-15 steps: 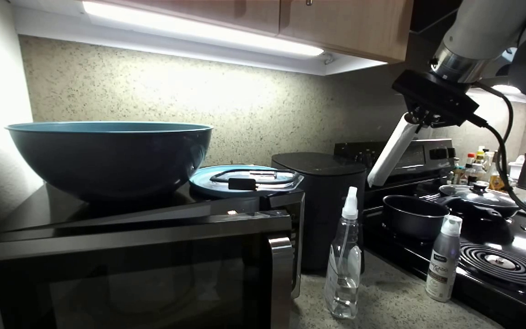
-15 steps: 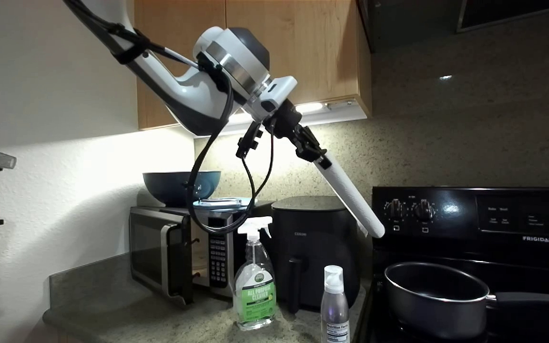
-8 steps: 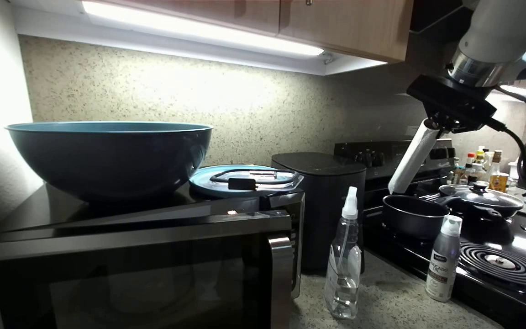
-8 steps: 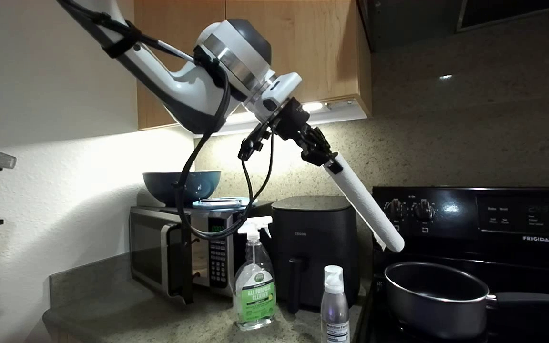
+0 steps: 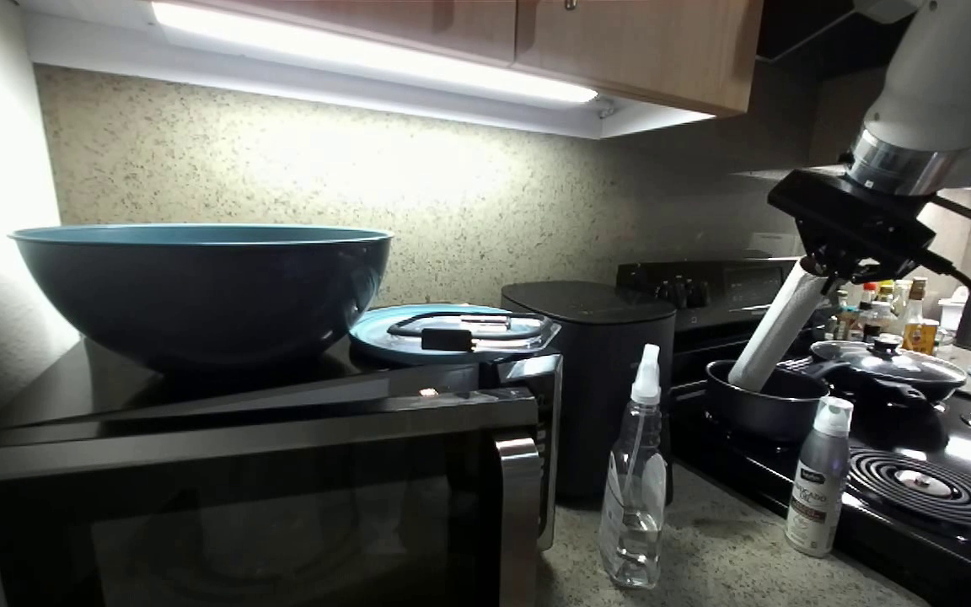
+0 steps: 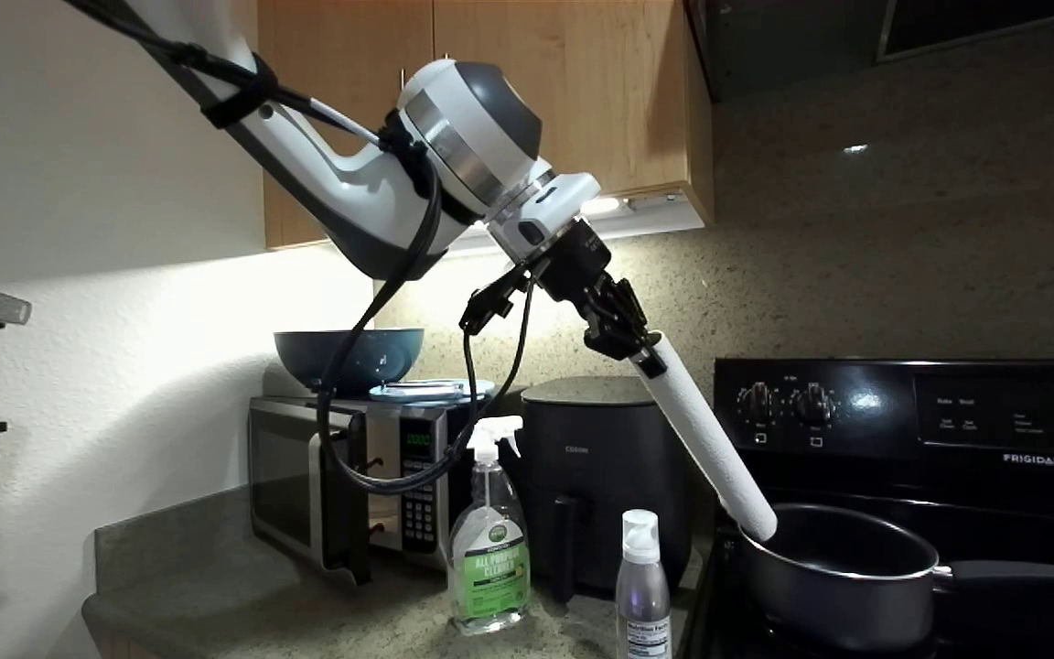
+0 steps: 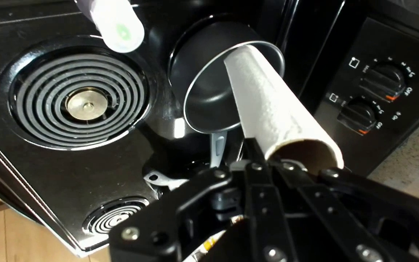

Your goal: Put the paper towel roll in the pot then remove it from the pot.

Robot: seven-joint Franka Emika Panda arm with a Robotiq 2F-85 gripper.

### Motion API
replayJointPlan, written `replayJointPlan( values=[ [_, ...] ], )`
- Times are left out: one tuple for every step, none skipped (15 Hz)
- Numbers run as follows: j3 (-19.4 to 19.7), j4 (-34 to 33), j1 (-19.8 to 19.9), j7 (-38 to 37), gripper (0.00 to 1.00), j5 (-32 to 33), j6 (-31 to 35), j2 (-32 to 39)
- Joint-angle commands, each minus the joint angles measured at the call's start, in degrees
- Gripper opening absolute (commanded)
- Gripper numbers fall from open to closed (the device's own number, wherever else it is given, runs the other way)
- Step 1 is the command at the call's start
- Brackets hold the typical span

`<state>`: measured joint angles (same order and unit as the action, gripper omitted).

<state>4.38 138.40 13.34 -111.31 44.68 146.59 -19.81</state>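
So the paper towel roll (image 7: pixel 267 98) is tilting pretty hard, and its lower end is pointing into the mouth of the pot (image 6: pixel 843 604); I'm not seeing clearly whether they're touching. The gripper (image 6: pixel 651 357) is clamping the roll's upper end. The pot's resting on the stove (image 7: pixel 111 174), an avocado oil bottle (image 5: pixel 818 493) is standing near it, a spray bottle (image 6: pixel 490 572) is standing by the air fryer (image 6: pixel 614 485), and a big bowl (image 5: pixel 199 295) is sitting on the microwave (image 5: pixel 241 539).

We see a kitchen: a coil stove (image 7: pixel 93 171) bearing a pot (image 6: pixel 838 609), a microwave (image 6: pixel 285 480) on the countertop (image 6: pixel 243 586), and wooden cabinets (image 6: pixel 618 91) overhead.
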Motion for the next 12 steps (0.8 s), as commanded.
replayJointPlan(
  values=[
    [0.9, 0.2, -0.6, 5.3, 0.00, -4.9, 1.5, 2.1],
    [0.7, -0.1, -0.3, 5.7, 0.00, -5.3, 1.6, 2.4],
    [-0.2, -0.5, 0.8, 3.6, 0.00, -3.1, 2.3, 2.6],
    [-0.4, -0.8, 0.9, 3.3, 0.00, -2.8, 2.9, 2.6],
    [-0.6, -1.1, 0.9, 3.1, 0.00, -2.7, 3.2, 2.6],
    [-0.8, -1.3, 1.0, 3.1, 0.00, -2.6, 3.4, 2.6],
    [-1.2, -1.8, 1.2, 2.1, 0.00, -2.3, 3.2, 2.7],
    [-1.4, -2.1, 1.4, 2.0, 0.13, -2.0, 3.0, 2.7],
    [-1.5, -2.5, 1.2, 2.2, 0.28, -2.5, 2.5, 2.9],
    [-1.5, -2.6, 1.1, 2.3, 0.34, -2.9, 2.7, 3.0],
    [-1.4, -1.9, 0.9, 3.4, 0.15, -3.4, 1.9, 2.1],
    [-1.5, -2.1, 0.9, 3.4, 0.22, -3.4, 1.9, 2.2]
  ],
)
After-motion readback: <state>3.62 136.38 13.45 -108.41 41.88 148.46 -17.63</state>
